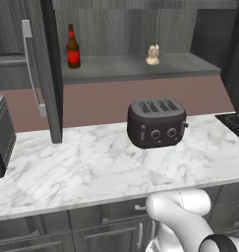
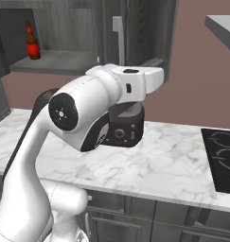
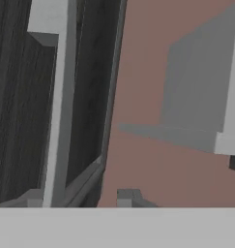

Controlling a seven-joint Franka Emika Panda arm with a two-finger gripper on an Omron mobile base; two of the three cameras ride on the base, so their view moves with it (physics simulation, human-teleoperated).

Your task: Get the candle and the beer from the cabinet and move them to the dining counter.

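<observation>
One candle, left base view

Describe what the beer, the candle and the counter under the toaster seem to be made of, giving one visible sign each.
The beer: probably glass, dark brown with a sheen, red label. The candle: likely wax, matte cream with a lumpy base. The counter: looks like polished marble, white with grey veins. Everything is rendered, so these are appearances only.

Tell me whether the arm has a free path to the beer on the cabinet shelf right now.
No. The cabinet is open, and the beer stands alone at the shelf's left end, well apart from the candle. But the open right door stands between the gripper and the beer.
</observation>
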